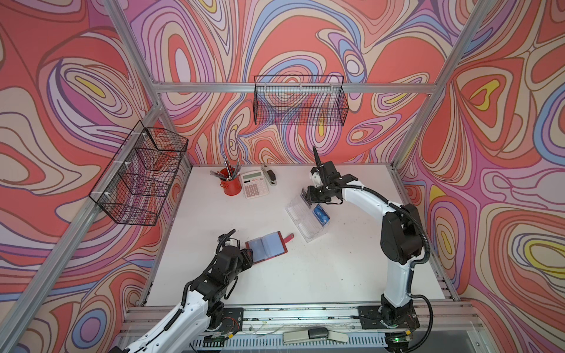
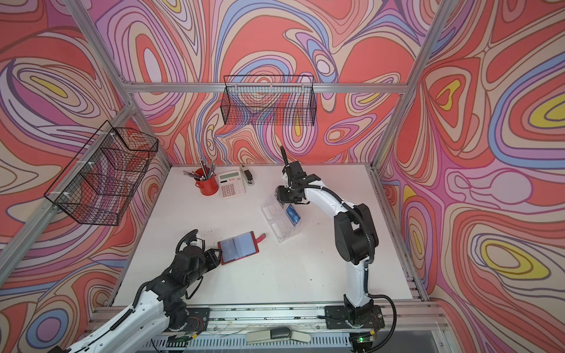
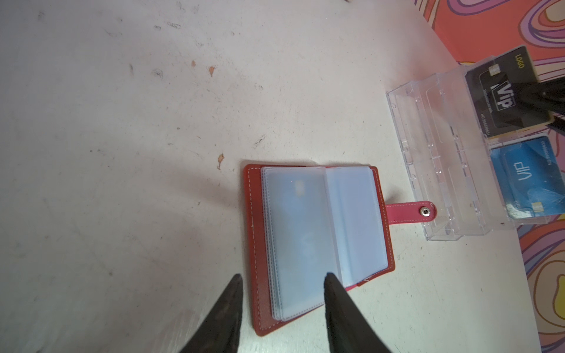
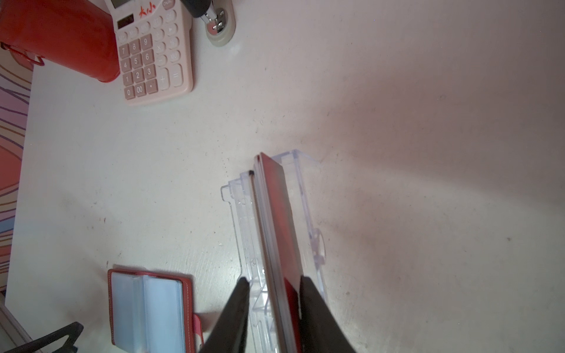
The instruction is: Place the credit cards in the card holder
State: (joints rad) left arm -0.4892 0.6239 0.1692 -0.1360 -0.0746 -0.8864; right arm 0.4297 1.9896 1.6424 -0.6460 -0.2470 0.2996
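Card holder lies open and flat on the white table, red cover down and cloudy sleeves up. Its strap is laid out to one side.

We see the left gripper low at the holder's edge nearest its arm. Its jaws are part open and clasp nothing. One finger is over the sleeves by the spine, the other over bare table just beside the cover. Whether either touches, we cannot tell.

Clear stand sits near the holder on the strap side, not touching it. Both sets of cards stand upright in its tallest tier, the one farthest from the holder: black credit cards and blue credit cards side by side.

The right gripper is down over the black stack with its jaws partly apart, one on each side. One finger is at the stack's back face. The other has clear plastic showing between it and the cards. We see no firm hold.

One sleeve shows a faint card-like shape; we are uncertain.

Calculator, red cup and stapler stand together, well apart from the holder, beyond its far edge.
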